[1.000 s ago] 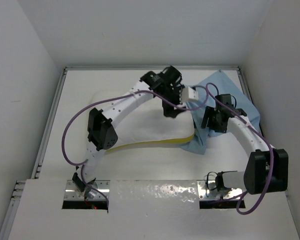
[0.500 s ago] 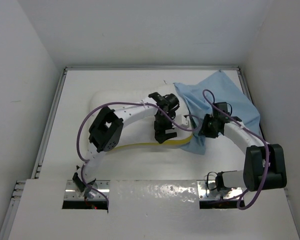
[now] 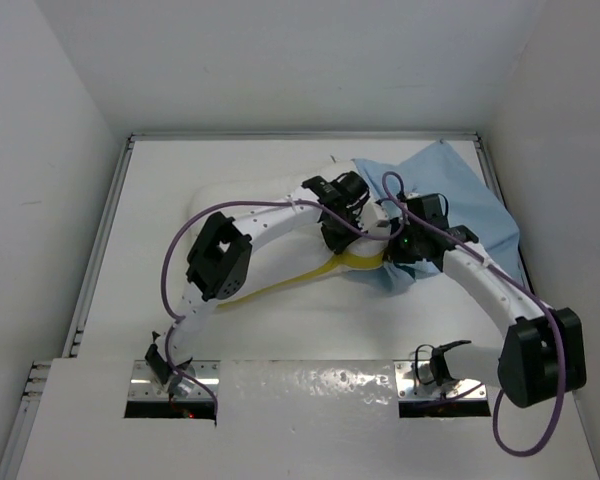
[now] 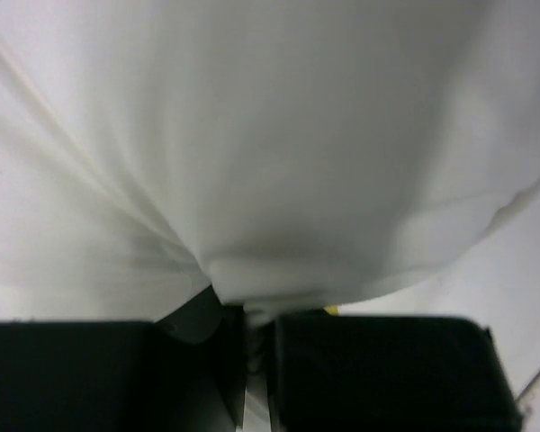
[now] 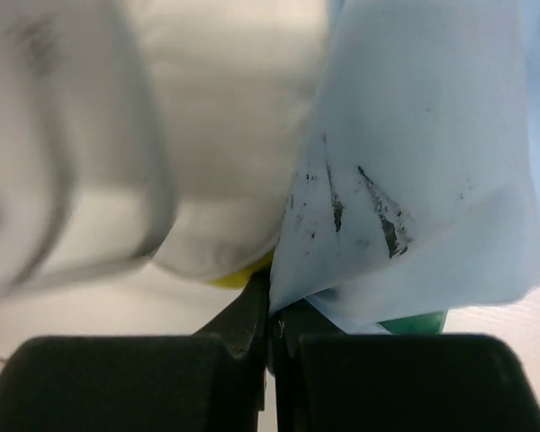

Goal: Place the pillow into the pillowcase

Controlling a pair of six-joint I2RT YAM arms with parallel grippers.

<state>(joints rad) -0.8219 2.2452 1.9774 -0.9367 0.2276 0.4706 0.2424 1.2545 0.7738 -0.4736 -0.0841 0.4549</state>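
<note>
The white pillow [image 3: 245,215] lies mid-table, its yellow side band [image 3: 355,260] raised at the right end. My left gripper [image 3: 338,240] is shut on a pinch of the pillow's white fabric [image 4: 252,301] at that end. The light blue pillowcase [image 3: 450,195] spreads at the back right, overlapping the pillow's right end. My right gripper [image 3: 400,250] is shut on the pillowcase's near edge [image 5: 288,301]; blue cloth [image 5: 414,180] with dark marks fills that wrist view, and a green sliver [image 5: 414,321] shows below it. Both grippers sit close together.
White walls enclose the table on three sides, with a metal rail [image 3: 105,230] along the left edge. Purple cables [image 3: 175,260] loop over both arms. The arm bases stand at the near edge [image 3: 300,385].
Both grippers closed: the left on the pillow's right end, the right on the pillowcase edge. The left gripper came down from above the pillow and the yellow band lifted.
</note>
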